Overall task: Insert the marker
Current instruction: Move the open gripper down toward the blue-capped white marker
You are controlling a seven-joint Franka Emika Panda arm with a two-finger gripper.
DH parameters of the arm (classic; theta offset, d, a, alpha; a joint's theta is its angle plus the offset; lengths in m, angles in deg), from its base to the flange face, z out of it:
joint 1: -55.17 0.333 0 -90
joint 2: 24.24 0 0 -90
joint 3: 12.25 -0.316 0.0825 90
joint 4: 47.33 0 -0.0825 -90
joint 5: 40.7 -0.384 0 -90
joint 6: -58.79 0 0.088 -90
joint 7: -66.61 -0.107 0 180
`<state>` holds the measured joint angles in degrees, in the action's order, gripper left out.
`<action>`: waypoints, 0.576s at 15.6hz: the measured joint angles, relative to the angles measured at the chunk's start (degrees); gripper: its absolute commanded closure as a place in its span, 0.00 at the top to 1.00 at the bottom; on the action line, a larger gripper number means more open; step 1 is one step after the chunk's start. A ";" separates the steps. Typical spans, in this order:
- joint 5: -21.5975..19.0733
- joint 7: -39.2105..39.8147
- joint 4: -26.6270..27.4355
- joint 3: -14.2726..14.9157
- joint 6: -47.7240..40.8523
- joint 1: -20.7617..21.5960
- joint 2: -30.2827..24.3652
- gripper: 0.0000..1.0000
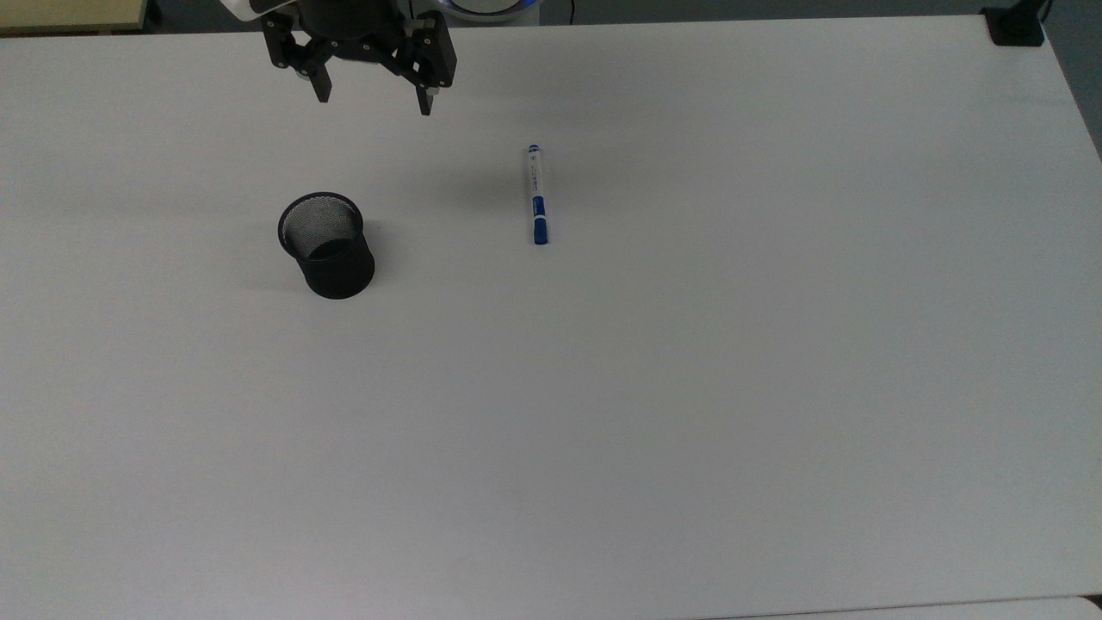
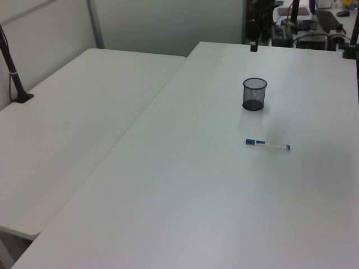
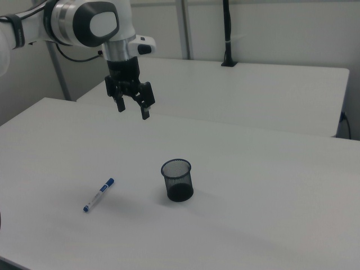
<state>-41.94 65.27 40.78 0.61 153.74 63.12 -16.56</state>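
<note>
The marker (image 1: 537, 195), white-barrelled with a blue cap, lies flat on the white table (image 1: 689, 387); it also lies in the left view (image 2: 267, 144) and the right view (image 3: 99, 194). A black mesh cup (image 1: 326, 244) stands upright and empty to the top view's left of it, seen too at the cup (image 2: 254, 93) and the cup (image 3: 178, 180). My gripper (image 1: 374, 99) hangs open high above the table's far edge, well above both, holding nothing; it also hangs in the right view (image 3: 133, 110).
A second white table (image 2: 73, 134) adjoins on the left view's left. A black clamp post (image 3: 227, 34) stands on the far table in the right view. Another black mount (image 1: 1016, 26) sits at the top view's far right corner.
</note>
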 measured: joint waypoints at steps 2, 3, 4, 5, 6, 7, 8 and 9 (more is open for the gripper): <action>0.00 0.00 0.01 0.00 0.00 0.00 0.02 1.00; 0.00 0.00 0.03 0.00 0.00 0.00 0.09 1.00; 0.00 0.00 0.03 0.00 0.00 0.00 0.22 1.00; 0.00 0.00 0.04 0.00 0.00 0.00 0.37 1.00; 0.00 0.00 0.04 0.00 0.00 0.00 0.51 1.00; 0.00 0.00 0.04 0.00 0.00 0.00 0.63 1.00; 0.00 0.00 0.04 -0.01 0.00 0.00 0.69 1.00; 0.00 0.00 0.04 -0.04 0.00 0.01 0.72 1.00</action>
<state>-41.94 65.27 40.82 0.57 153.74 63.12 -15.84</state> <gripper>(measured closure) 0.000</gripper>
